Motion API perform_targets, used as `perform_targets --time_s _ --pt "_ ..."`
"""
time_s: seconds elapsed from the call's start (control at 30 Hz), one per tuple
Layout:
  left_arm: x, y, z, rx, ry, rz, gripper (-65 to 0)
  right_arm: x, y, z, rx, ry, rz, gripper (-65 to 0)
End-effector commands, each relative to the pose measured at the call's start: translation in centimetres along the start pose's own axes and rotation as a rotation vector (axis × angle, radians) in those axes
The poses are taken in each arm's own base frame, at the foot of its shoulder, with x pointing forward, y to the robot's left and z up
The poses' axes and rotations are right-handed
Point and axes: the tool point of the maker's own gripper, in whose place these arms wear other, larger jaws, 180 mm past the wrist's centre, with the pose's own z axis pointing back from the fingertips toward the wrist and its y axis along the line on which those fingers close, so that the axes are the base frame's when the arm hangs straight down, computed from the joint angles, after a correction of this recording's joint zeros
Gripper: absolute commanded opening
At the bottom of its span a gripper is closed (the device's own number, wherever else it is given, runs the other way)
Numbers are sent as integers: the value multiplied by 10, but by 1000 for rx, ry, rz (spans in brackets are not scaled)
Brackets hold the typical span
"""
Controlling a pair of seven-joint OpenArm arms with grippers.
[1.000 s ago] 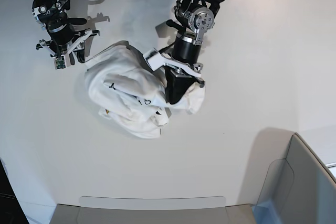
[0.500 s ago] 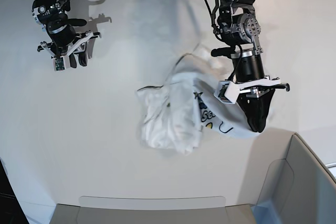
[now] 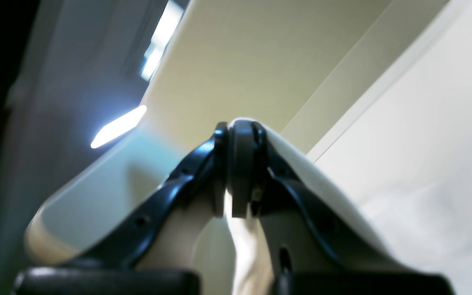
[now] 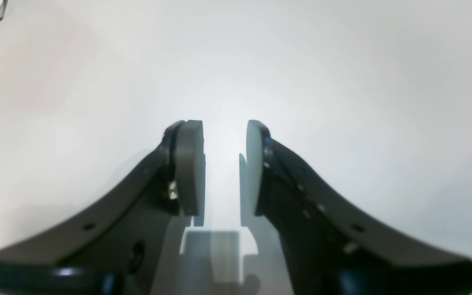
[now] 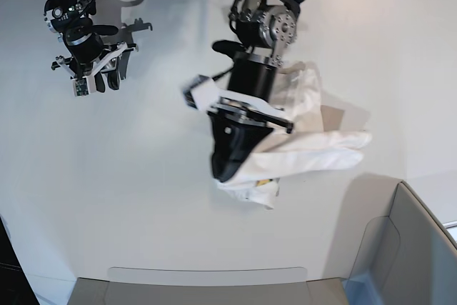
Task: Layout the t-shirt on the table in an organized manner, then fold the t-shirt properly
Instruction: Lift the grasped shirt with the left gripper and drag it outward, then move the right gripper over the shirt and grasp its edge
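In the base view my left gripper (image 5: 223,169) is raised high over the middle of the table (image 5: 128,198) and is shut on the white t-shirt (image 5: 307,151). The shirt hangs from it and trails off to the right, with a bit of coloured print showing at its lower edge. The left wrist view shows the left gripper (image 3: 240,135) pinched on the t-shirt (image 3: 326,184), whose cloth drapes over the right finger. My right gripper (image 5: 107,82) hovers at the far left, well away from the shirt. In its own view the right gripper (image 4: 223,164) is open and empty over bare tabletop.
A grey bin-like corner piece (image 5: 407,255) stands at the front right, close to where the shirt trails. A grey strip (image 5: 207,287) runs along the table's front edge. The left arm's black body (image 5: 260,26) rises over the table's back middle.
The left gripper first dragged the shirt to the right, then swung back to the middle and rose, lifting the shirt. The right gripper stayed in place, open.
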Motion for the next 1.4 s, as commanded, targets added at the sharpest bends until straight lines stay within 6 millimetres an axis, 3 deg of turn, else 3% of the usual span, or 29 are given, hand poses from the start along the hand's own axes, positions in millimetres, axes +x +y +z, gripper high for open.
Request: perform_targets --time_s 0.0,0.1,0.2,0.3,0.37,0.6,0.83,0.97,1.07,1.17,1.3,1.37 --pt "22 2 2 15 -60 24 -650 15 0 2 7 -57 7 -466" --pt "45 -18 8 -43 -112 53 -624 15 0 2 7 -57 7 -466" --pt "42 -23 10 -57 -99 55 -525 13 0 2 6 -52 6 -466" --pt "27 -31 17 -87 -37 42 -414 12 -7 4 -13 -51 0 -466" --pt "14 -36 23 -116 -14 -2 -375 14 -12 5 -27 -58 -7 -466" --pt "-34 -39 40 -162 101 -110 -370 18 -11 4 -24 -66 -4 -466" --pt "-125 17 38 -24 369 -163 -370 15 -10 5 -23 -60 -3 -466" --pt "-177 70 37 113 497 -116 -370 12 -8 7 -14 -58 -11 -466" --pt "-205 97 46 184 575 -67 -370 9 -4 10 6 -69 -37 -466" --pt "-222 105 56 204 625 -72 -369 13 3 11 24 -83 -31 -466" --pt "-244 86 72 146 697 -80 -369 22 34 4 112 -96 12 -466" --pt "-259 91 82 160 751 -88 -369 30 50 4 153 -112 40 -466"
